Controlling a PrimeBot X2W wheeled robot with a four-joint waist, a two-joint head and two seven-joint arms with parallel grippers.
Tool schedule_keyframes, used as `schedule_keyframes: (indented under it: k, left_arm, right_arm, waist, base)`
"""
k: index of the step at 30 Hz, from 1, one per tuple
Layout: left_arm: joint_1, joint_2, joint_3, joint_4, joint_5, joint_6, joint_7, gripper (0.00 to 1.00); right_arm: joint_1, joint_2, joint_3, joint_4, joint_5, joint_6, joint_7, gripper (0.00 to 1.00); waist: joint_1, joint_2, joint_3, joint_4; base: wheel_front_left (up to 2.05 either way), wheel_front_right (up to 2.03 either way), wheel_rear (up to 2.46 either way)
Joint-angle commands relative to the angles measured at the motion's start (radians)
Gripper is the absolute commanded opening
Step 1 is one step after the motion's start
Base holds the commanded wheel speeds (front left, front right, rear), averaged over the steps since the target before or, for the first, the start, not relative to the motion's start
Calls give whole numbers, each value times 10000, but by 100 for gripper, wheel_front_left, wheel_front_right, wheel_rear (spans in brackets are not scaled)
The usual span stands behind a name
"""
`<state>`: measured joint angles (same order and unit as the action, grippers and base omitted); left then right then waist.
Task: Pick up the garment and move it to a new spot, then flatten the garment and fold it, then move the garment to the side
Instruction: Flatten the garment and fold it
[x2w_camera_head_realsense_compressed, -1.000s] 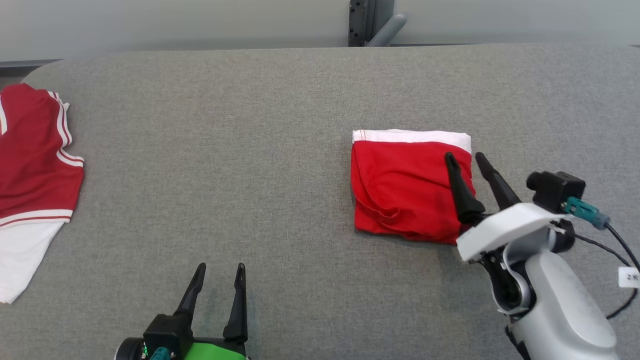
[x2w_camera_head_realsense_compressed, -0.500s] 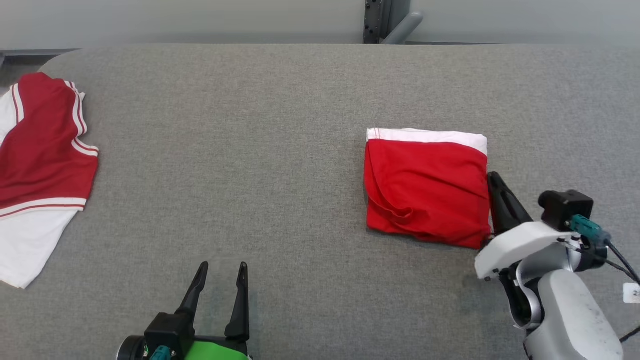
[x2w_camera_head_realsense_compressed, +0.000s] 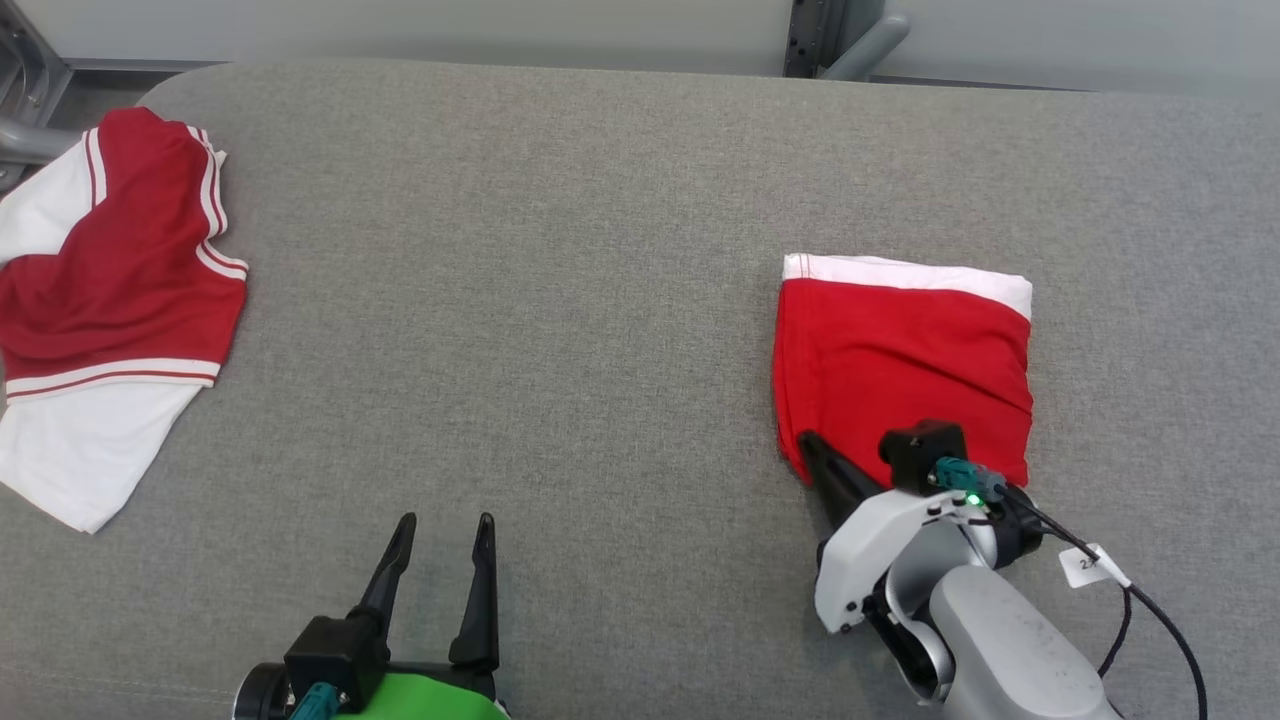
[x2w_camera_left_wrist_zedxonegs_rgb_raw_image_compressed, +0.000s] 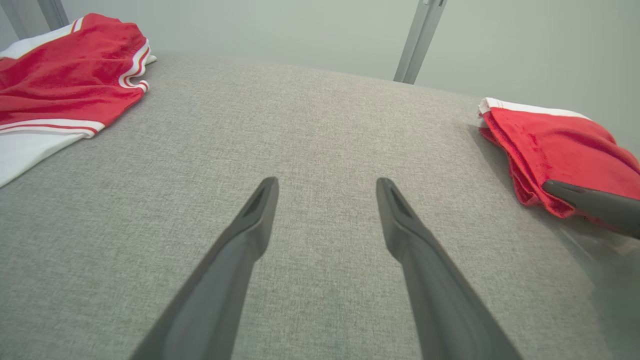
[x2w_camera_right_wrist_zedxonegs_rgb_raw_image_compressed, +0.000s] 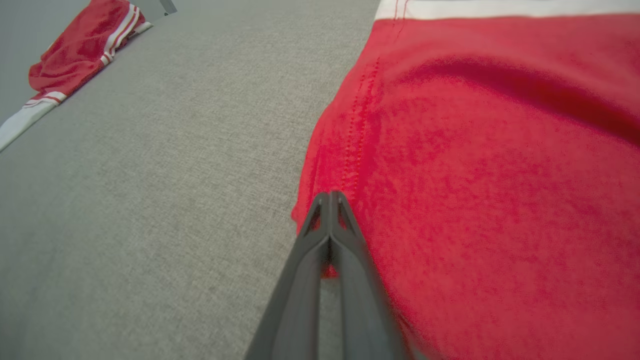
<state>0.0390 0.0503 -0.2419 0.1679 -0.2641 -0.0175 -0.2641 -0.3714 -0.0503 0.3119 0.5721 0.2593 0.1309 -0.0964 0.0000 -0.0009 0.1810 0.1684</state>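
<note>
Garment, folded into a red square with a white band along its far edge, lay flat on the grey table. It spread out ahead of the right claw and to that claw's right. A second earlier that claw had stood spread open astride the garment's right-hand edge. It then snapped shut, drew off just beside that edge, and had now come round to the near left corner. Its two dark fingers were clenched tight together, with the tips resting at the hem. From where I stood I could not tell whether a sliver of cloth was caught between them or whether they only touched the edge. The head view had swung as well, so the garment's apparent slide was the camera's doing. The cloth itself seemed to keep its place, but its curled near left corner now lay straighter. The left claw had not stirred. It hung with its fingers spread over bare table, well to the left of the right claw and apart from the garment. A red-and-white jersey lay farther off beyond it. To my eye the folding looked finished and the last step was about to start. The shut claw at that corner looked placed to nudge or drag the bundle aside, and nothing had yet shifted it.
</note>
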Motion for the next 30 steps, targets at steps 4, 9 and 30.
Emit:
schedule_keyframes:
  k: [4,9,30]
  left_arm:
    - [-55,11,229,-80,-255,108,-3,100]
    - [188,11,496,-226,-217,166,-5,100]
    - [1297,12,2061,-437,519,-468,-5,100]
  right_arm:
    - [-161,-21,982,387,837,-5,113,0]
    - [-111,-21,1514,257,1052,-5,-453,0]
    - [3636,-175,-4541,-3985,-2459,-5,-1688,100]
  waist:
    - [0,9,-170,88]
    - [0,9,-510,-81]
    - [0,9,-1819,-780]
  base:
    - [0,0,0]
    - [0,0,0]
    - [0,0,0]
